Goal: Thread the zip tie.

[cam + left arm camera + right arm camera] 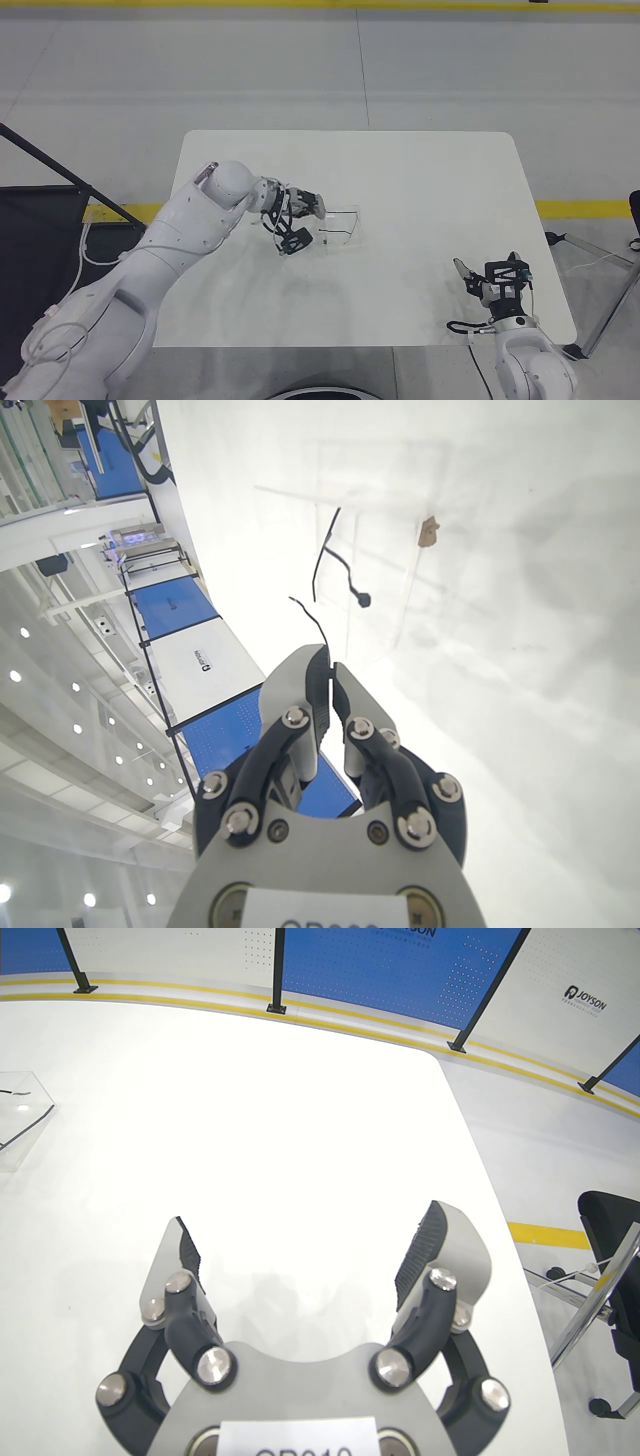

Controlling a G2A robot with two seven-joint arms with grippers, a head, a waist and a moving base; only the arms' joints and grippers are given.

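My left gripper (331,665) is shut on a thin black zip tie tail (311,616) that curls out past its fingertips. Just beyond it stands a clear plastic box (400,565) holding a black zip tie (345,572) with its square head (364,600) hanging free. In the top view this gripper (300,224) sits at the left side of the box (343,228), mid-table. My right gripper (310,1248) is open with nothing between its fingers, and it hovers near the table's front right corner (492,272), far from the box.
The white table (430,190) is bare around the box. A small brown scrap (429,531) sticks to the box's edge. In the right wrist view the box (25,1138) lies far off to one side, and a black chair (612,1248) stands beyond the table's edge.
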